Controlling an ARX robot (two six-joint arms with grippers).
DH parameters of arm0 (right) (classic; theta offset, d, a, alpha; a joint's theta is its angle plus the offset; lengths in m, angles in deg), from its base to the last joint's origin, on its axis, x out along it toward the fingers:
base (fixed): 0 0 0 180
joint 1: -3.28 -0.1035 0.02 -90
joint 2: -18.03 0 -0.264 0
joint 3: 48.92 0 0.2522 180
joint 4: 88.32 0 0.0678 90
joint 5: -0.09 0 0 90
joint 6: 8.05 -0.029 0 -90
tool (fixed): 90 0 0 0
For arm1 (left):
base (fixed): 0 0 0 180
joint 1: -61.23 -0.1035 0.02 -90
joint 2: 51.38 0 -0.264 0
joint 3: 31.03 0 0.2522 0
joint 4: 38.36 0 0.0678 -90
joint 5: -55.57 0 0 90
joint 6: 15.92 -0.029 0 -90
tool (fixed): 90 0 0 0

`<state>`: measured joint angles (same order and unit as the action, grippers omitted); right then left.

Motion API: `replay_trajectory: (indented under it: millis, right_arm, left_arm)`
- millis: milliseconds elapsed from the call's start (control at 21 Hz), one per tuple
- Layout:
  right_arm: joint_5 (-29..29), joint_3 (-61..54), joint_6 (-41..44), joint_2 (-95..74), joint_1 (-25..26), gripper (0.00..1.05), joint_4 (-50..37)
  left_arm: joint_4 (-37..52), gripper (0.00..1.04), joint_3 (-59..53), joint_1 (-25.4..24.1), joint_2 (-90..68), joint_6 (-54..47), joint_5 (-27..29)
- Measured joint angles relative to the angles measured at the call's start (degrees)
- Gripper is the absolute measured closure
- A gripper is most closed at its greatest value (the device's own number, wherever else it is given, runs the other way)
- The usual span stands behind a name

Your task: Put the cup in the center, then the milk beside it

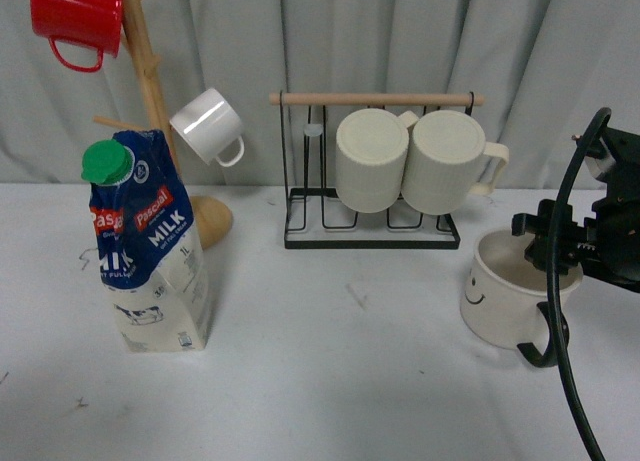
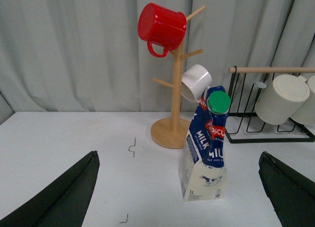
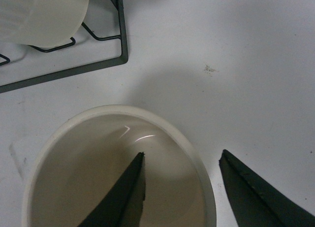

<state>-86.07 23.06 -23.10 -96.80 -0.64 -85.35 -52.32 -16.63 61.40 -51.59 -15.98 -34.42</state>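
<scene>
The cup (image 1: 505, 296), cream-white with a black smiley face and a black handle, stands at the right of the table. My right gripper (image 1: 548, 243) is open and straddles the cup's rim (image 3: 192, 158): one finger is inside the cup, the other outside. The milk (image 1: 150, 246), a blue and white carton with a green cap, stands upright at the left. It also shows in the left wrist view (image 2: 206, 148), ahead of my open, empty left gripper (image 2: 179, 187), which is out of the front view.
A black wire rack (image 1: 375, 226) with two ribbed cream mugs (image 1: 372, 159) stands at the back middle. A wooden mug tree (image 1: 160, 111) behind the milk holds a red mug (image 1: 78, 16) and a small white mug (image 1: 208, 126). A grey curtain hangs behind.
</scene>
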Motion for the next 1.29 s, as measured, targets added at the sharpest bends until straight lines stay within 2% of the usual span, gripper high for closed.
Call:
replay_trajectory:
  millis: [48, 190, 238, 381, 571, 714, 952, 1286]
  right_arm:
    - [0.0, -0.11, 0.0, 0.02, 0.2, 0.61, -0.07]
    - [0.35, -2.03, 0.11, 2.08, 0.2, 0.96, -0.46]
    - [1.03, -2.86, 0.0, 3.56, 0.07, 1.01, -0.85]
    - [1.6, -4.5, -0.2, 8.9, -3.48, 1.01, -0.9]
    - [0.59, -2.38, -1.53, 7.21, -11.45, 1.01, 1.95]
    - [-3.06, 1.55, -2.12, 2.43, -14.21, 1.01, 4.33]
    - [-4.44, 6.93, -3.39, -1.25, -15.3, 1.01, 8.41]
    - [-4.2, 7.41, -3.56, -1.73, -15.61, 1.01, 9.75]
  left_arm:
    - [0.0, 0.07, 0.0, 0.0, 0.0, 0.02, 0.0]
    - [0.0, 0.07, 0.0, 0.0, 0.0, 0.02, 0.0]
    - [0.0, 0.07, 0.0, 0.0, 0.0, 0.02, 0.0]
    - [0.0, 0.07, 0.0, 0.0, 0.0, 0.0, 0.0]
    - [0.0, 0.07, 0.0, 0.0, 0.0, 0.02, 0.0]
    - [0.0, 0.07, 0.0, 0.0, 0.0, 0.0, 0.0]
    - [-0.02, 0.07, 0.0, 0.0, 0.0, 0.02, 0.0]
    - [0.0, 0.07, 0.0, 0.0, 0.0, 0.02, 0.0]
